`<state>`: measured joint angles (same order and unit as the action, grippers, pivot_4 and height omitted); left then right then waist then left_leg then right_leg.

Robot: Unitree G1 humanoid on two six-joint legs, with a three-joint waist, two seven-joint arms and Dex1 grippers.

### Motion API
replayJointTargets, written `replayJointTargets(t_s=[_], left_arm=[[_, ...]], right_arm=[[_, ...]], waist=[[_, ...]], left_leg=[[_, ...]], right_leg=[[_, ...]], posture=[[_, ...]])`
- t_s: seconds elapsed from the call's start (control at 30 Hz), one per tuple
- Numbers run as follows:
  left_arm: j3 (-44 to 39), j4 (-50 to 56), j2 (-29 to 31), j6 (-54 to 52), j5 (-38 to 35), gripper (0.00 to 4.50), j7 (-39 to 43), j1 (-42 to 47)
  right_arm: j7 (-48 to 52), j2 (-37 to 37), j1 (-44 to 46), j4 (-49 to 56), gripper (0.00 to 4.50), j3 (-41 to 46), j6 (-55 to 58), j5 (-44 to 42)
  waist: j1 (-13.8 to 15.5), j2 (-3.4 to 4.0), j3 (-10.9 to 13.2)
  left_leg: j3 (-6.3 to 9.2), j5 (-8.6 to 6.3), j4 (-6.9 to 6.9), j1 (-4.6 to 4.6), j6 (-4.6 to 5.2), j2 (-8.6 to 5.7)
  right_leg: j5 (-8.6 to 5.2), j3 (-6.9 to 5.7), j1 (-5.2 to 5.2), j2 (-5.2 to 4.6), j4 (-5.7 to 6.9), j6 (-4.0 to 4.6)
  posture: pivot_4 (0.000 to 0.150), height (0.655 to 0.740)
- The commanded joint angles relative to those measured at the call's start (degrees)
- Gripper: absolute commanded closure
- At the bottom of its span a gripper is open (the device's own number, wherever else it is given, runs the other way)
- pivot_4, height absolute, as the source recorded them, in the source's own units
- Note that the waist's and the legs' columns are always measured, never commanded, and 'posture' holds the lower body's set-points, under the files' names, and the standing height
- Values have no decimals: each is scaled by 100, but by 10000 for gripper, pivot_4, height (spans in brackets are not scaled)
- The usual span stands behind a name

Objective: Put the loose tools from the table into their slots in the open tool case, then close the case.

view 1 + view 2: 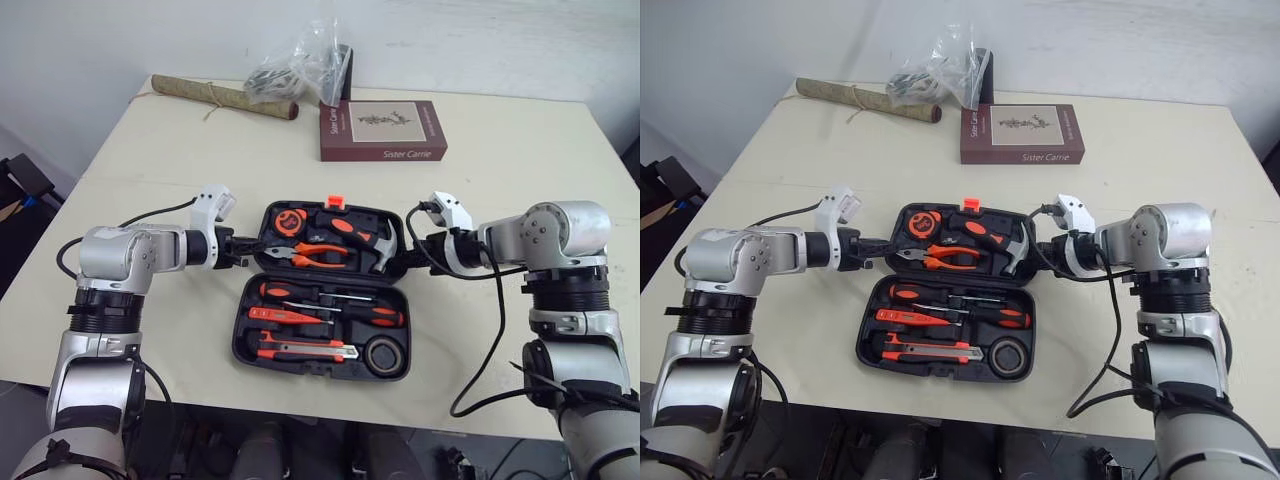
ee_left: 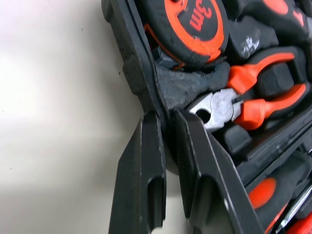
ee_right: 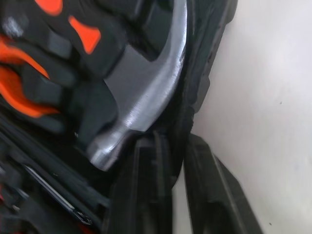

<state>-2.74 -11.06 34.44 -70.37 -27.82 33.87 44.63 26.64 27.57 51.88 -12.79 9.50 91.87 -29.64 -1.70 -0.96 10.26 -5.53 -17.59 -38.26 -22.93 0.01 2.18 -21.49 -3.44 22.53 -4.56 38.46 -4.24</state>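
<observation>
The black tool case (image 1: 243, 340) lies open near the table's front edge. Its far half (image 1: 399, 228) holds a tape measure (image 1: 289, 221), orange pliers (image 1: 318, 257) and a hammer (image 1: 360, 235). The near half holds screwdrivers (image 1: 330, 297), a utility knife (image 1: 300, 350) and a roll of tape (image 1: 384, 355). My left gripper (image 1: 245, 250) is shut on the far half's left wall, which sits between its fingers (image 2: 141, 165). My right gripper (image 1: 408, 255) is shut on the far half's right wall beside the hammer head (image 3: 141, 92).
A dark red book (image 1: 382, 130) lies behind the case. A rolled mat (image 1: 222, 96) and a clear plastic bag (image 1: 300, 65) sit at the table's back edge. Bare tabletop (image 1: 150, 160) lies to both sides of the case.
</observation>
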Motion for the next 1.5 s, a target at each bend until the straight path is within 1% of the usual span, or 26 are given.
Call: replayJointTargets(t_s=[0.03, 0.13, 0.23, 0.3, 0.33, 0.43, 0.5, 0.53, 0.6, 0.63, 0.67, 0.77, 0.8, 0.83, 0.9, 0.93, 1.0, 1.03, 1.13, 1.2, 1.23, 1.3, 1.33, 1.37, 1.47, 1.5], left_arm=[[-423, -16, -232, 609, -50, 45000, -42, -168], [-708, 116, -363, 1572, 0, 45000, 81, -368], [-965, 253, -495, 3144, 122, 45000, 372, -714], [-977, 332, -530, 4448, 302, 45000, 752, -1006], [-948, 325, -531, 4911, 390, 45000, 874, -1114], [-941, 231, -572, 5911, 609, 45000, 917, -1365], [-878, 141, -577, 6867, 941, 45000, 900, -1559], [-829, 49, -552, 7565, 1241, 45000, 823, -1649], [-685, -180, -441, 8708, 1860, 45000, 616, -1809], [-619, -291, -385, 9092, 2086, 45000, 555, -1887], [-556, -414, -316, 9471, 2319, 45000, 476, -1974], [-445, -732, -132, 10431, 2693, 45000, 421, -2243], [-431, -712, -81, 10592, 2683, 41168, 470, -2397], [-444, -589, -7, 10661, 2586, 36846, 566, -2645], [-733, -230, 139, 10564, 2339, 29309, 499, -3191], [-968, -40, 285, 10274, 2059, 24593, 593, -3601], [-1303, 170, 483, 9872, 1708, 15244, 655, -4129], [-1605, 247, 604, 9509, 1408, 11493, 698, -4432], [-2135, 516, 863, 8728, 728, 11493, 871, -4828], [-2052, 683, 972, 8262, 521, 11493, 964, -4586], [-1919, 745, 960, 7987, 405, 14152, 1004, -4355], [-1734, 776, 908, 7694, 354, 20669, 1061, -4015], [-1453, 686, 836, 7539, 476, 24680, 1100, -3660], [-1144, 575, 741, 7393, 632, 30496, 1134, -3291], [-317, 260, 416, 7009, 1055, 43698, 1248, -2357], [-79, 122, 346, 7090, 1248, 44448, 1360, -2127]], right_arm=[[22, -211, -324, 650, 44603, 356, -707, -129], [435, -167, -842, 1385, 44603, 321, -1901, -169], [717, -68, -1440, 2009, 44603, 220, -3050, -53], [824, 29, -1837, 2307, 44603, 120, -3815, 163], [838, 51, -1980, 2380, 44603, 79, -4152, 274], [1028, 264, -2447, 2383, 44603, -258, -5827, 992], [1163, 482, -2827, 2064, 44603, -470, -7589, 1694], [1211, 674, -3011, 1816, 44603, -626, -8459, 2092], [1222, 984, -3300, 1136, 44603, -858, -10239, 2747], [1175, 1123, -3395, 762, 44603, -963, -11051, 3016], [1117, 1225, -3457, 398, 44603, -1055, -11698, 3220], [708, 1348, -3489, -327, 44603, -1207, -12923, 3724], [524, 1357, -3511, -506, 44862, -1228, -13241, 3902], [497, 1349, -3603, -609, 45000, -1222, -13526, 3838], [441, 1454, -3766, -761, 36004, -1260, -13856, 3891], [451, 1578, -3881, -805, 31895, -1199, -13855, 3860], [466, 1777, -4040, -840, 21354, -1109, -13852, 3778], [682, 1942, -4277, -714, 17346, -967, -13599, 3390], [1394, 2340, -4987, -66, 17346, -591, -12674, 2205], [2170, 2737, -5677, 697, 17346, -443, -11809, 1266], [2515, 2923, -6019, 1091, 16919, -386, -11458, 890], [2909, 3111, -6439, 1658, 21977, -280, -10921, 425], [3004, 3181, -6613, 1995, 24676, -316, -10600, 323], [3030, 3221, -6703, 2295, 30751, -406, -10238, 266], [3044, 3147, -6689, 2908, 44909, -720, -9412, 248], [3067, 3088, -6639, 3019, 45000, -834, -9249, 300]], waist=[[6, -2, -1], [12, -2, 0], [10, -1, 1], [9, -1, 2], [5, -1, 2], [11, -1, 3], [16, -2, 3], [17, -2, 3], [28, -3, 4], [33, -4, 4], [33, -4, 4], [10, -4, 4], [1, -4, 4], [-8, -3, 4], [-17, -2, 3], [-18, -2, 3], [-16, -3, 4], [-12, -2, 5], [38, -1, 6], [117, 7, 7], [177, 8, 8], [188, 7, 7], [165, 2, 4], [162, 3, 3], [162, 1, 3], [146, 1, 2]], left_leg=[[2, 1, -1, 0, 1, 0], [0, 2, -3, -1, 2, -1], [-2, 3, -2, -15, 2, -5], [-4, 3, 7, -24, 2, -6], [-5, 2, 10, -24, 2, -6], [-8, 2, 10, -25, 2, -5], [-9, 3, 6, -25, 3, -6], [-9, 3, 7, -25, 4, -6], [-11, 3, 8, -25, 6, -9], [-10, 2, 8, -25, 7, -10], [-8, 1, 7, -24, 9, -13], [-7, 2, 4, -9, 14, -14], [-6, 2, 4, 2, 14, -12], [-7, 2, 7, 14, 14, -11], [-11, 2, 21, 36, 13, -9], [-17, 1, 30, 53, 13, -7], [-3, -2, 37, 73, 13, 6], [1, -2, 35, 81, 14, 7], [8, -3, 22, 92, 15, 6], [25, -4, 20, 99, 18, 3], [27, -4, 21, 105, 19, 0], [37, -12, 29, 152, 24, 0], [36, -27, 33, 173, 40, 1], [35, -45, 33, 179, 56, 2], [30, -33, 29, 177, 31, -1], [27, -34, 26, 176, 30, -3]], right_leg=[[0, 3, -1, 0, 1, 0], [0, 6, 1, 0, 1, 0], [0, 6, 16, 0, 2, -1], [0, 5, 27, 0, 0, -1], [0, 2, 28, 0, -2, -1], [0, 0, 30, 1, -7, -1], [1, 2, 29, -1, -7, -1], [1, 3, 27, -1, -8, -2], [2, 2, 27, -4, -13, -4], [2, -1, 24, -5, -16, -4], [2, -5, 22, -8, -17, -5], [3, -8, 6, -13, -17, -5], [3, -9, -4, -14, -16, -5], [3, -8, -12, -14, -16, -5], [3, -8, -26, -15, -16, -5], [3, -8, -36, -16, -20, -5], [2, -16, -78, -10, -58, -5], [2, -19, -92, -11, -62, -5], [2, -19, -108, -14, -72, -4], [2, -23, -129, -17, -79, -4], [2, -23, -136, -19, -80, -4], [2, -29, -194, -17, -103, -4], [2, -28, -215, -16, -108, -4], [2, -26, -220, -14, -110, -4], [2, -24, -217, -13, -108, -5], [2, -23, -215, -11, -106, -5]], posture=[[1500, 7400], [1500, 7400], [1500, 7400], [1500, 7400], [1500, 7400], [1500, 7400], [1500, 7400], [1500, 7400], [1500, 7400], [1500, 7400], [1500, 7400], [1500, 7400], [1500, 7400], [1500, 7400], [1500, 7400], [1500, 7400], [1500, 7400], [1500, 7400], [1500, 7400], [1500, 7400], [1500, 7400], [1500, 7400], [1500, 7400], [1500, 7400], [1500, 7400], [1500, 7400]])
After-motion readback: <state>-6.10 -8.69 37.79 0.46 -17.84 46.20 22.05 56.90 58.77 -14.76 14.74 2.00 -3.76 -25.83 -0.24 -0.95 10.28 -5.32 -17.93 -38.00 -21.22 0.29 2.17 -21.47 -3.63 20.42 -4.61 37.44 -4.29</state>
